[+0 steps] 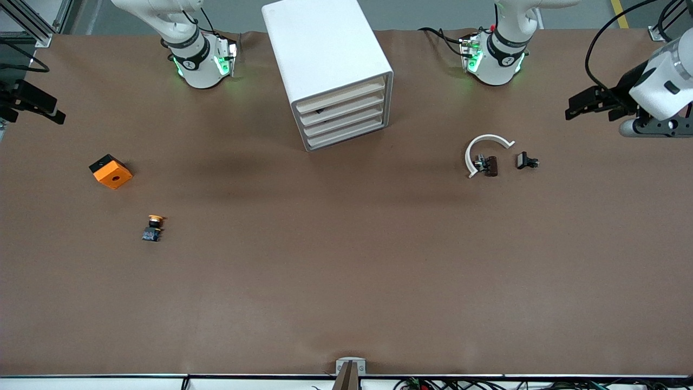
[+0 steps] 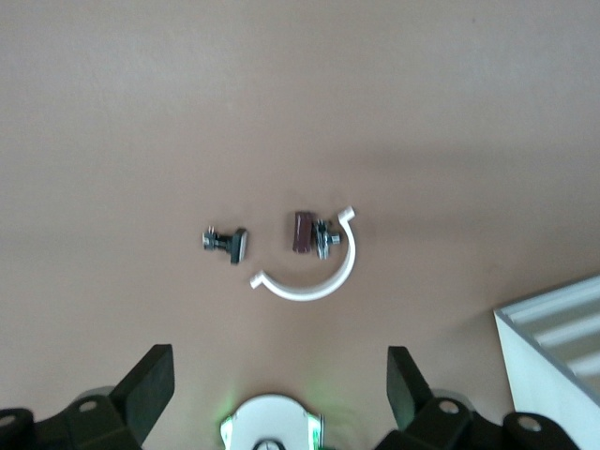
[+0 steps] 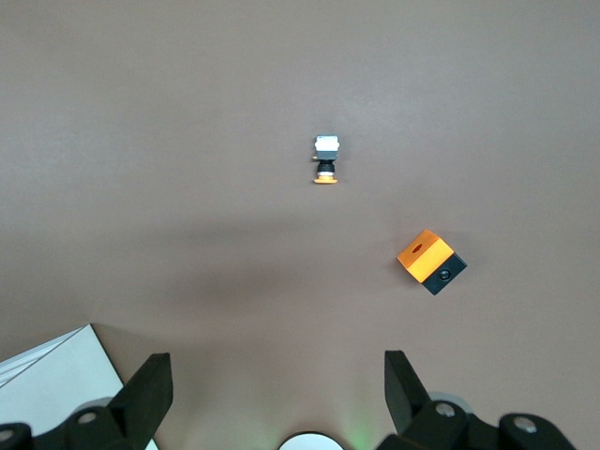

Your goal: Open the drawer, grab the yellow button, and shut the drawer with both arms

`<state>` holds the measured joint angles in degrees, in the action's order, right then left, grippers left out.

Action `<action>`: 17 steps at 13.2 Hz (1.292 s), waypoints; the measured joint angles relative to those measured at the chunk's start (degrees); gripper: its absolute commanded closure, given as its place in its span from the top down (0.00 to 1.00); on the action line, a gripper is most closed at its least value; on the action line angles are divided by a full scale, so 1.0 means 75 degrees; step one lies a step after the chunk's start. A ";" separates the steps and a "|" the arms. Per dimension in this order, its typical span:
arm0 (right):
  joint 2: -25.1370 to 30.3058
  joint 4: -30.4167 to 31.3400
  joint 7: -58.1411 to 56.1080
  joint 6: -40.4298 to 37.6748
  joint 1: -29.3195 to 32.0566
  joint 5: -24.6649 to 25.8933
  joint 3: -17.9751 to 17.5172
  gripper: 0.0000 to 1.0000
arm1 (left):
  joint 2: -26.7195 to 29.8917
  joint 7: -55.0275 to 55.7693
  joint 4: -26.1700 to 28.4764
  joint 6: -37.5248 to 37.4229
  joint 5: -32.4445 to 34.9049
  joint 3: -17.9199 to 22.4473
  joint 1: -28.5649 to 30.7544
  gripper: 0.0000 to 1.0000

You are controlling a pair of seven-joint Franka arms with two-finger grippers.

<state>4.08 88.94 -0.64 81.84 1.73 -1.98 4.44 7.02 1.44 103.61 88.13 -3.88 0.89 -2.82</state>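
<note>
The white cabinet point(image 1: 330, 59) stands between the arm bases, and its four drawers point(image 1: 344, 116) all sit pushed in. The button point(image 1: 154, 227), orange-yellow cap on a blue-grey base, lies on its side on the open table toward the right arm's end; the right wrist view shows the button point(image 3: 325, 159) too. My right gripper point(image 1: 30, 108) hangs open and empty high over that end of the table, its fingers point(image 3: 155, 384) spread wide. My left gripper point(image 1: 593, 105) hangs open and empty high over the other end, its fingers point(image 2: 150, 380) also wide apart.
An orange square block point(image 1: 111, 171) lies farther from the front camera than the button. Toward the left arm's end lie a white curved strip point(image 1: 487, 142) with a dark clip point(image 1: 490, 165) and a small black clip point(image 1: 527, 161). The brown table point(image 1: 346, 271) stretches wide below.
</note>
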 measured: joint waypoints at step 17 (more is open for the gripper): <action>0.0011 0.0036 0.0321 0.0029 0.0392 0.0000 -0.0423 1.00 | -0.0479 0.0001 -0.1313 0.0114 0.0103 -0.0045 -0.0037 1.00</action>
<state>4.16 89.21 1.77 82.06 4.67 -1.98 1.27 3.42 1.45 93.76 88.99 -3.10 0.55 -3.09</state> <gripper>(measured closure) 0.000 0.000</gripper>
